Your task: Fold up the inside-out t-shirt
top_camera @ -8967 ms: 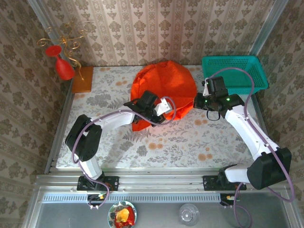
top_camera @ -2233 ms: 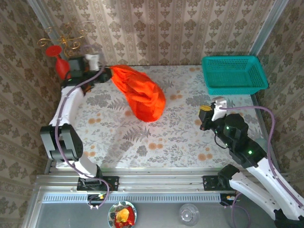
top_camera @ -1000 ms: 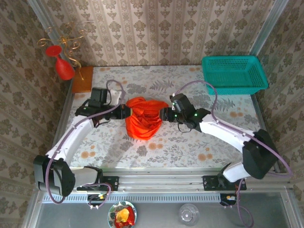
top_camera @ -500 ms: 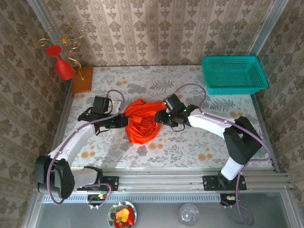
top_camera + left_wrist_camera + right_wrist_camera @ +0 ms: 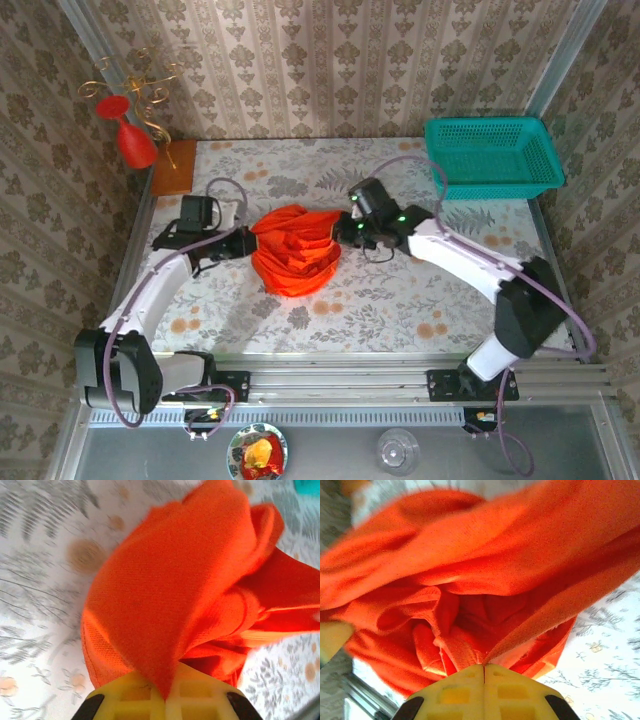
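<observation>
The inside-out t-shirt [image 5: 297, 253] is a bunched bright orange heap in the middle of the table, held up between both arms. My left gripper [image 5: 245, 241] is shut on its left side; in the left wrist view the t-shirt [image 5: 190, 585] runs down into the closed yellow fingertips [image 5: 200, 695]. My right gripper [image 5: 343, 228] is shut on the right side of the cloth; in the right wrist view folds of the t-shirt [image 5: 485, 580] meet the closed yellow fingertips [image 5: 455, 692]. The white label is hidden.
A teal basket [image 5: 492, 157] stands at the back right corner. A red goblet-shaped ornament [image 5: 128, 135] and an orange-brown wooden block [image 5: 173, 168] are at the back left. The floral table [image 5: 400, 300] lies bare in front of the shirt.
The right gripper has closed on the shirt's right side. Both grippers have drawn slightly apart and towards the back, widening the bunched cloth between them.
</observation>
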Motion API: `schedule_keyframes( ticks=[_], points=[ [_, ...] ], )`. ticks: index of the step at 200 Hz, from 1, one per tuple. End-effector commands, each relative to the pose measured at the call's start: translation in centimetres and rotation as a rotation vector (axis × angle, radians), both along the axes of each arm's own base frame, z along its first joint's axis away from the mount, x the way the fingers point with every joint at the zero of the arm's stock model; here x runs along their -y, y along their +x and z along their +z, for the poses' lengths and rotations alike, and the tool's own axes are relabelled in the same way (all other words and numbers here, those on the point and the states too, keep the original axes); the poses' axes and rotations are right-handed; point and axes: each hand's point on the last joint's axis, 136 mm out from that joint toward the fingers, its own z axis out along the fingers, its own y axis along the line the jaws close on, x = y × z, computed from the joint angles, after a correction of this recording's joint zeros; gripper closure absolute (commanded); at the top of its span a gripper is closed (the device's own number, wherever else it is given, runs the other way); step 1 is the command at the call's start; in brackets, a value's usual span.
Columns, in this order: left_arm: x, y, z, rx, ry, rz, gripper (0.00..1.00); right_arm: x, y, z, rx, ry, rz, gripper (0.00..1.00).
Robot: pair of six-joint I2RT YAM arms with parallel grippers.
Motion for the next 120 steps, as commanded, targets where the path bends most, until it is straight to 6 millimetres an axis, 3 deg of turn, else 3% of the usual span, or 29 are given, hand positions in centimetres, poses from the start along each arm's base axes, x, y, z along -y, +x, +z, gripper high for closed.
schedule_keyframes(
  ticks=[1, 11, 25, 48, 59, 76, 94, 109, 120],
  points=[
    [-1.7, 1.8, 2.1, 0.056, -0.027, 0.029, 1.00, 5.3, -0.4, 5.5, 0.110, -0.026, -0.099, 1.00],
    [-2.4, 2.2, 2.5, 0.059, -0.040, 0.052, 1.00, 7.9, -0.6, 6.6, 0.149, -0.030, -0.160, 1.00],
    [-3.1, 2.6, 2.4, 0.059, -0.059, 0.081, 1.00, 12.0, -1.5, 5.5, 0.138, -0.095, -0.256, 1.00],
    [-2.4, 2.6, 0.9, 0.020, -0.121, 0.072, 1.00, 17.1, -2.9, 0.9, 0.030, -0.125, -0.380, 1.00],
    [-1.0, 2.1, -0.2, -0.026, -0.184, 0.035, 1.00, 18.5, -3.8, -1.4, -0.025, -0.145, -0.420, 1.00],
    [1.5, 1.1, -2.0, -0.081, -0.215, -0.036, 1.00, 19.4, -4.7, -3.7, -0.075, -0.185, -0.433, 1.00],
    [4.2, 0.0, -3.6, -0.121, -0.220, -0.105, 1.00, 19.1, -5.1, -4.4, -0.101, -0.201, -0.416, 1.00],
    [6.0, -0.7, -4.3, -0.144, -0.228, -0.151, 1.00, 17.5, -4.8, -3.2, -0.059, -0.204, -0.349, 0.82],
    [7.0, -1.0, -4.6, -0.153, -0.228, -0.175, 1.00, 15.3, -4.4, -1.9, -0.001, -0.197, -0.259, 0.69]
  ],
)
